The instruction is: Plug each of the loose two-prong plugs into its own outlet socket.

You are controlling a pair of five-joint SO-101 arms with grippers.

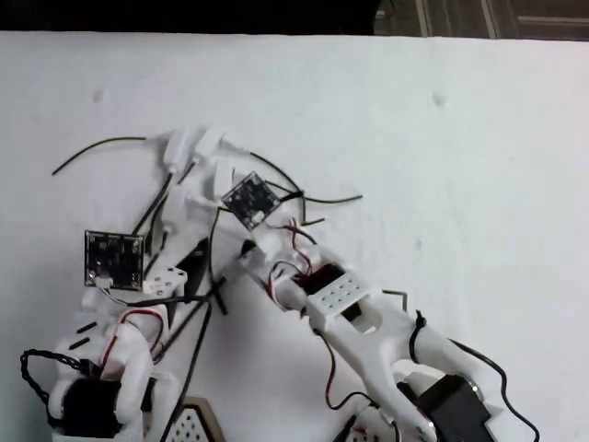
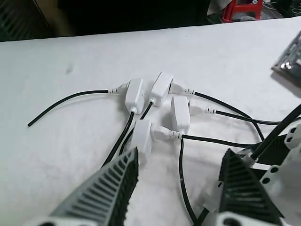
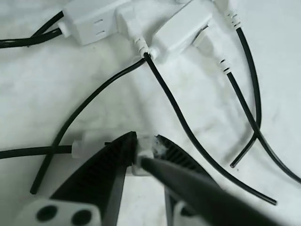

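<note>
R gripper (image 3: pixel 146 140) is pinched shut on a small white plug (image 3: pixel 143 150). Its fingers (image 3: pixel 113 165) press on the body from both sides, and the plug's black cable (image 3: pixel 33 151) rises up off the white table (image 1: pixel 479 138). Past it in the R wrist view are two white outlet sockets, one w/ twin slots facing up (image 3: pixel 89 21) and a 2nd block (image 3: pixel 181 30) just beside it. More black leads cross the cloth between them and the gripper. L gripper (image 2: pixel 182 153) is spread wide and holds nothing; it hangs over the table on the near side of the socket cluster. From the L wrist view the cluster is four white blocks packed close together: far pair (image 2: pixel 135 94) and (image 2: pixel 161 88), nearer pair (image 2: pixel 179 114) and (image 2: pixel 142 136). The last one sits just off the tip of one L finger (image 2: pixel 117 188). Each block has a white plug end or strain relief against it, but whether any are fully seated I can't tell. In the high view the same cluster (image 1: pixel 198 147) lies left of centre, w/ both wrists — each carrying a small cam board (image 1: pixel 115 258) — angled in toward it.
</note>
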